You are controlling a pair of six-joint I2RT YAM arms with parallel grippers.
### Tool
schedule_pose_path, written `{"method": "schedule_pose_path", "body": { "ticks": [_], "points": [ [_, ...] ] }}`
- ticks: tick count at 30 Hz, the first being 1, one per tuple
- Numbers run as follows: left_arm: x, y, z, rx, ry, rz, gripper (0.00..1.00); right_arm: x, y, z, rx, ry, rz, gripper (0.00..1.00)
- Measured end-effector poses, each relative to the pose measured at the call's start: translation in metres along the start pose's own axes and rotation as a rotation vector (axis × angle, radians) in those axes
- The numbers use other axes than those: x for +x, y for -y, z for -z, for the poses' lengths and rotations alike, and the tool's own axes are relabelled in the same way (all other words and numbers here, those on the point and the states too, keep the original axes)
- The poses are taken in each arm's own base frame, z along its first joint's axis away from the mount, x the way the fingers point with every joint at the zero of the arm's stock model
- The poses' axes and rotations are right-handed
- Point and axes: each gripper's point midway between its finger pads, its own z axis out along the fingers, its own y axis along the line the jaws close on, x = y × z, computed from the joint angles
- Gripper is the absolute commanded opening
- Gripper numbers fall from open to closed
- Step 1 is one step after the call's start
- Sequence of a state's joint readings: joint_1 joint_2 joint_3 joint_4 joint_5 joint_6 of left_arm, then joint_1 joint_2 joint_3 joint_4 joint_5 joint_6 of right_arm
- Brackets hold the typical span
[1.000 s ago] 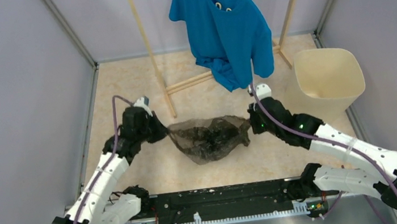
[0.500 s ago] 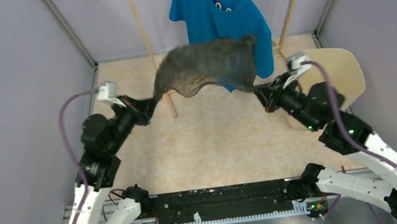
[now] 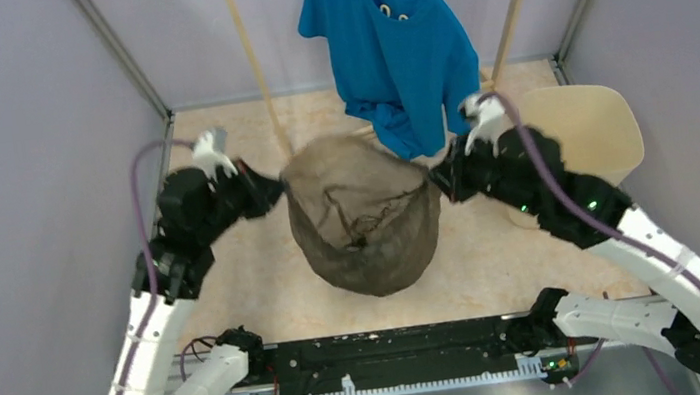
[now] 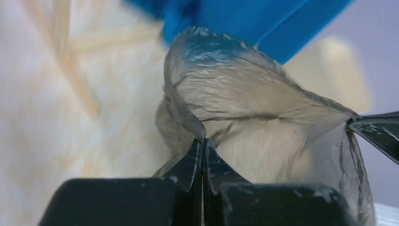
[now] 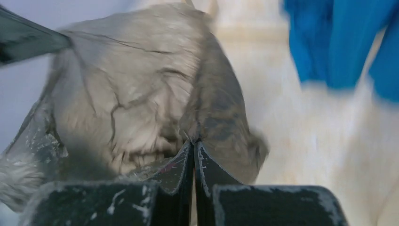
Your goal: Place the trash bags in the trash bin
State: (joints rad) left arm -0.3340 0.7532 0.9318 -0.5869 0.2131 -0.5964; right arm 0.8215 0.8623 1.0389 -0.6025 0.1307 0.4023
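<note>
the left gripper (image 3: 269, 185) is pinched fully closed on the left side of the trash bag's rim. the right gripper (image 3: 436, 177) is pinched closed on the opposite side. in both wrist views the jaws meet with only film between them. the trash bag (image 3: 365, 226) hangs in the air between the two, over the middle of the table (image 3: 238, 302). its mouth is stretched wide and faces up toward the top camera, and its body sags below in a rounded pouch. the film is thin, grey-brown and see-through, with dark creases showing inside. it looks light and floppy, so i judge it will billow and swing with any quick move, and could slip from a pinch if pulled too tight.

the step in hand reads as shaking the bag open. the bag is lifted and open but not yet at the trash bin (image 3: 599, 122), which stands to the right near the back corner, partly hidden by the right arm and apart from the bag. the next move calls for both arms to swing the bag up again in place at the same spacing, so the rim neither tears nor goes slack. they then need to bring the hanging pouch over the bin's rim and lower it in. the right arm sits between bag and bin, so it likely has to reach over the rim first.

just behind the bag hangs the blue t-shirt (image 3: 399, 50) on the wooden rack (image 3: 255, 68). its lower hem is close to the bag's far rim, so a snag there is a risk.
</note>
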Motion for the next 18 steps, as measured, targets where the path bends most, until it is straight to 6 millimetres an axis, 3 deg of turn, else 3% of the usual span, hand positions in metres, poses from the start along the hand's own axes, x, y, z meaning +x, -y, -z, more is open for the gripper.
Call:
{"method": "schedule_pose_path", "body": {
  "ticks": [3,4,6,8,10,11,13,14,16,18],
  "points": [
    [-0.108,0.087,0.033,0.173,0.207,-0.120,0.00,-0.124,-0.045,0.044,-0.116,0.272,0.036,0.00],
    [-0.136,0.111,0.050,0.229,0.288,-0.160,0.00,-0.152,-0.055,0.063,-0.150,0.352,0.041,0.00],
    [-0.167,0.143,0.089,0.320,0.428,-0.219,0.00,-0.194,-0.069,0.106,-0.216,0.505,0.049,0.00],
    [-0.171,0.153,0.124,0.369,0.533,-0.248,0.00,-0.208,-0.072,0.140,-0.261,0.610,0.050,0.00],
    [-0.157,0.144,0.145,0.384,0.602,-0.245,0.00,-0.200,-0.067,0.150,-0.273,0.648,0.047,0.00],
    [-0.147,0.134,0.146,0.376,0.608,-0.230,0.00,-0.190,-0.063,0.146,-0.273,0.645,0.043,0.00],
    [-0.124,0.109,0.128,0.335,0.577,-0.191,0.00,-0.162,-0.056,0.116,-0.256,0.583,0.032,0.00],
    [-0.109,0.092,0.106,0.295,0.527,-0.162,0.00,-0.138,-0.051,0.089,-0.240,0.517,0.026,0.00],
    [-0.067,0.047,0.052,0.179,0.370,-0.097,0.00,-0.070,-0.035,0.027,-0.188,0.317,0.013,0.00],
    [-0.005,-0.009,0.003,0.029,0.161,-0.027,0.00,0.006,-0.015,-0.019,-0.130,0.110,-0.009,0.00]
  ]
}}
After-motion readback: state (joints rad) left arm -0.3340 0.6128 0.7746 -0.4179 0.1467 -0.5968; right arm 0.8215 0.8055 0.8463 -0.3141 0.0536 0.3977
